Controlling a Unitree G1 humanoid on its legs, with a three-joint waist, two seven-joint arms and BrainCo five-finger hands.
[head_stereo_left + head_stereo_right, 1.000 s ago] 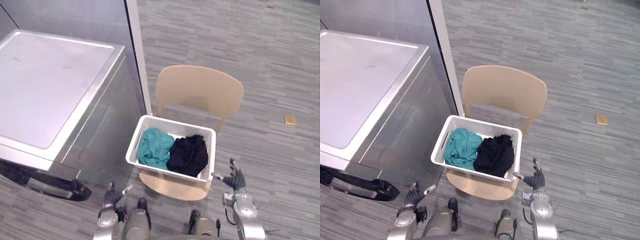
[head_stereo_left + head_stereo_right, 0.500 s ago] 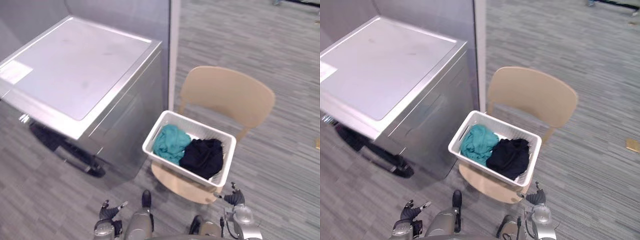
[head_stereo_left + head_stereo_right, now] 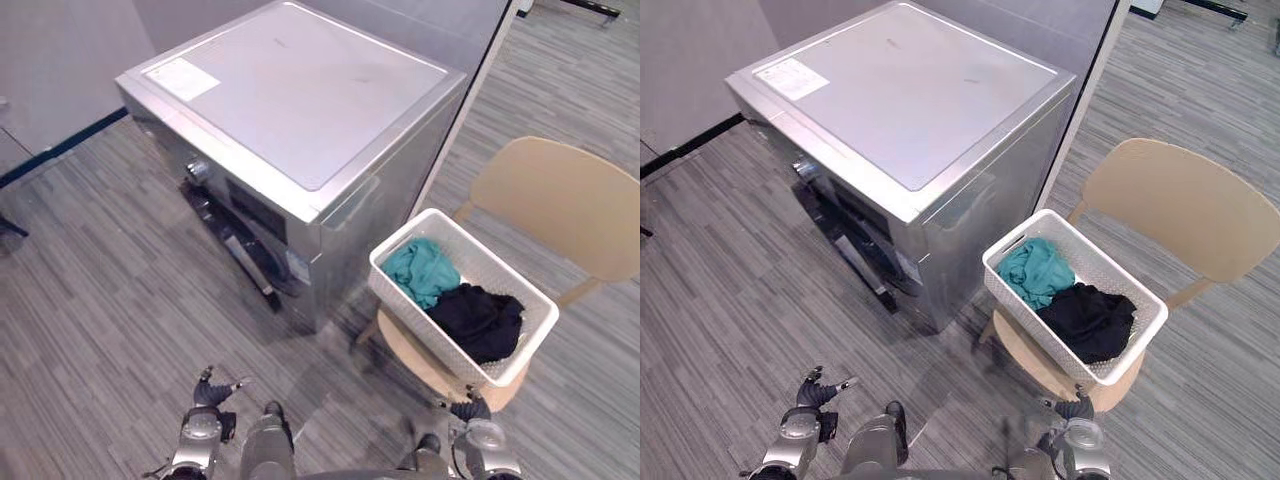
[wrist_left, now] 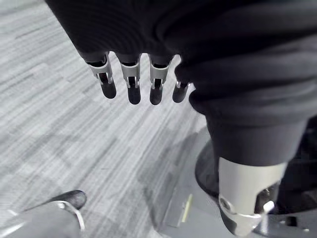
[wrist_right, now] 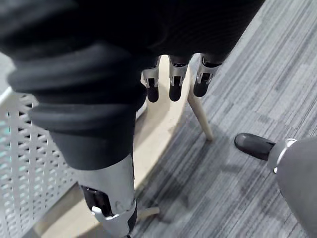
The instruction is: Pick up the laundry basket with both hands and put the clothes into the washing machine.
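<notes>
A white lattice laundry basket (image 3: 425, 335) rests on a tan wooden chair (image 3: 560, 200), right of the silver washing machine (image 3: 300, 90). Inside it a teal garment (image 3: 420, 270) lies next to a black garment (image 3: 480, 320). The machine's dark front door (image 3: 240, 250) faces the lower left. My right hand (image 3: 470, 409) hangs low by the basket's near corner, its fingers (image 5: 173, 82) straight, beside the basket wall (image 5: 25, 148) and chair seat (image 5: 158, 129), touching neither. My left hand (image 3: 208, 392) hangs over the floor in front of the machine, fingers (image 4: 130, 84) straight, holding nothing.
Grey striped carpet (image 3: 90, 300) spreads before the machine. A grey wall with a dark baseboard (image 3: 60, 150) runs along the left. A white post (image 3: 495, 60) stands behind the machine and chair.
The whole picture has swung, so the camera moved: the machine's front now shows and the basket sits further right. Both hands stay low and hold nothing.
</notes>
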